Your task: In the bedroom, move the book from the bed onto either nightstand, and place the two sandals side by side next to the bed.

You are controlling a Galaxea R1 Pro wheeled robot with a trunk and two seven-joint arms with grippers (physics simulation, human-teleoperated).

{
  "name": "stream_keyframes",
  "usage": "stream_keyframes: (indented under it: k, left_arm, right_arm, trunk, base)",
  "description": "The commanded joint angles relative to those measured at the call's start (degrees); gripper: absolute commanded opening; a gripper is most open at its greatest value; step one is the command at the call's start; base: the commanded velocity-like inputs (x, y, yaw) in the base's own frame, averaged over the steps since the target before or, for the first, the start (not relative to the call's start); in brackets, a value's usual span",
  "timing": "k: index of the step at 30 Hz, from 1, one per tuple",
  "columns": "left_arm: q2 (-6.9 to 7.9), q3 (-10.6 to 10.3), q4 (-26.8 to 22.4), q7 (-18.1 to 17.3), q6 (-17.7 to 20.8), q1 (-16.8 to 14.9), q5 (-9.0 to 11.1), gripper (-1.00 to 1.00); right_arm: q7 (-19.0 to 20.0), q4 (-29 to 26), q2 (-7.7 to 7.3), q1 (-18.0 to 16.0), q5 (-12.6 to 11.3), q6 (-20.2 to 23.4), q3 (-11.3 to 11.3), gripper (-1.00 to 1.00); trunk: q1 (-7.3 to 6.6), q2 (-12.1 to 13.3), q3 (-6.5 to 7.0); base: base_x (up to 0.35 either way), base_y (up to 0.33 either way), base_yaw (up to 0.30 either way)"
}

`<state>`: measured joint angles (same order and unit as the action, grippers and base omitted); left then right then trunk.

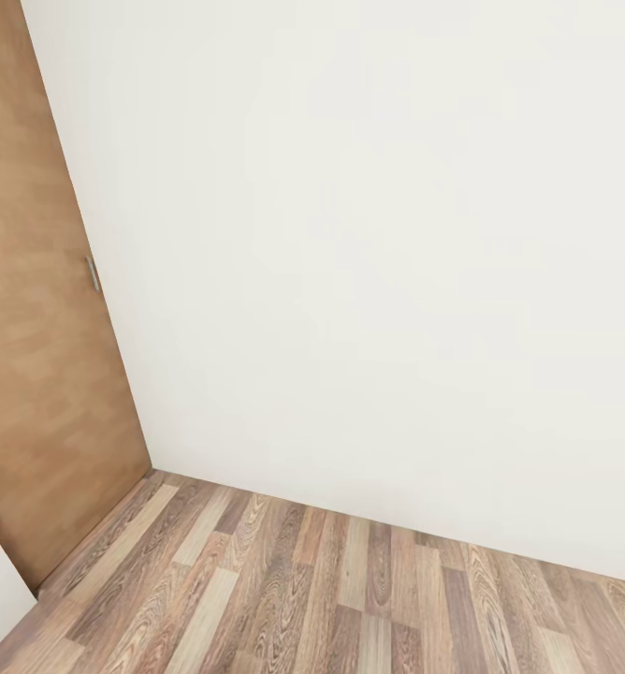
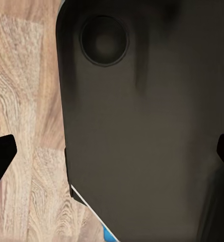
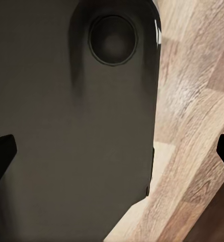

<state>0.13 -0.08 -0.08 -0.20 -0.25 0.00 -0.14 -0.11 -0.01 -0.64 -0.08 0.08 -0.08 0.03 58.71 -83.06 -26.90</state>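
The book, the sandals, the bed and the nightstand are out of view. In the left wrist view my left gripper (image 2: 113, 154) is open, its dark fingertips (image 2: 1, 157) far apart at the picture's edges, with nothing between them. My right gripper (image 3: 114, 152) is open the same way, its fingertips (image 3: 1, 154) wide apart and empty. Both wrist cameras look onto a dark rounded part of my own body (image 2: 142, 126) (image 3: 71, 121) over the wood floor (image 2: 26, 101) (image 3: 192, 126).
A plain white wall (image 1: 369, 262) stands close ahead in the head view. A brown wooden door (image 1: 41, 356) with a small metal handle (image 1: 93, 273) meets it at a corner on the left. Wood plank floor (image 1: 331, 599) runs along the wall's foot.
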Motion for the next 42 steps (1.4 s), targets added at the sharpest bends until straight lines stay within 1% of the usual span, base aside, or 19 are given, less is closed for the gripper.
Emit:
stream_keyframes:
  k: [1, 8, 15, 19, 35, 42]
  left_arm:
    - [-0.09, -0.08, -0.01, -0.12, -0.06, 0.00, -0.07, 1.00]
    - [-0.42, -0.35, -0.06, -0.42, -0.11, 0.00, -0.27, 1.00]
    - [-0.46, -0.42, -0.40, -0.44, -0.17, 0.00, -0.36, 1.00]
    - [-0.49, -0.43, -0.48, -0.42, -0.18, 0.00, -0.37, 1.00]
    - [-0.48, -0.44, -0.53, -0.41, -0.22, 0.00, -0.39, 1.00]
    - [-0.48, -0.39, -0.54, -0.41, -1.28, 0.00, -0.39, 1.00]
  right_arm:
    - [0.00, 0.02, -0.05, -0.01, -0.01, -0.01, 0.02, 1.00]
    - [0.02, 0.14, -0.20, -0.01, -0.06, -0.01, 0.09, 1.00]
    - [0.02, 0.17, -0.23, -0.01, -0.05, -0.01, 0.13, 1.00]
    - [0.02, 0.18, -0.24, -0.01, 0.00, -0.01, 0.14, 1.00]
    - [0.11, 0.22, -0.24, -0.01, 0.41, -0.03, 0.27, 1.00]
    - [0.18, 0.25, -0.24, -0.01, 0.49, -0.05, 0.31, 1.00]
  trunk:
    - [0.01, -0.02, -0.03]
    - [0.01, -0.02, -0.03]
    - [0.01, -0.02, -0.03]
    - [0.01, -0.02, -0.03]
    - [0.01, -0.02, -0.03]
    - [0.01, -0.02, -0.03]
  base:
    - [0.162, 0.000, -0.133]
    - [0.258, 0.000, -0.212]
    - [0.304, 0.000, -0.263]
    - [0.185, 0.000, -0.273]
    - [0.039, 0.000, -0.276]
    - [0.003, 0.000, -0.277]
